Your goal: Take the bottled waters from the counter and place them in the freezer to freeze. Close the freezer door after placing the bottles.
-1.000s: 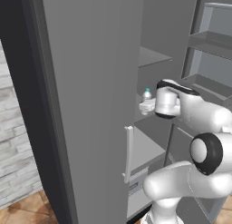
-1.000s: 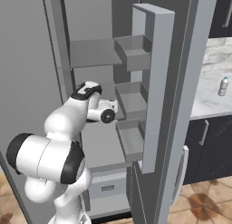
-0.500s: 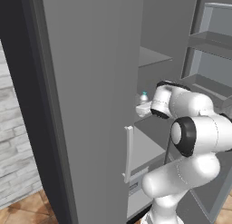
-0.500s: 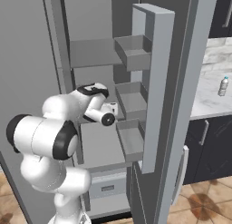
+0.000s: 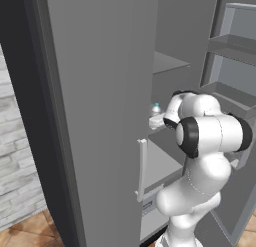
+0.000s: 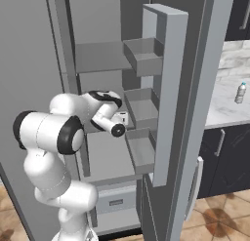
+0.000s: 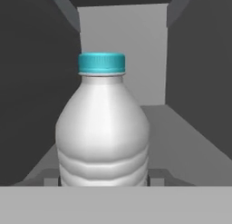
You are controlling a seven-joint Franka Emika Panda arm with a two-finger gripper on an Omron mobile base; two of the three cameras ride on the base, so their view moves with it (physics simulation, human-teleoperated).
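Placement step, bottle 1 of 2. Gripper [image 7: 103,181] with jaws pinching the middle of the bottle [image 7: 103,128], upright over a grey shelf [image 7: 190,141] inside the freezer [image 6: 105,54]; judged next: lower, release, withdraw; beyond, the freezer door [image 6: 168,89] stands open; farthest, the second bottle [image 6: 240,92] waits on the counter [image 6: 224,106].

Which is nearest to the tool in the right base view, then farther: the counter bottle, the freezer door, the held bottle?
1. Held bottle, in the tool.
2. Freezer door, open, to its right.
3. Counter bottle, far right on the counter.
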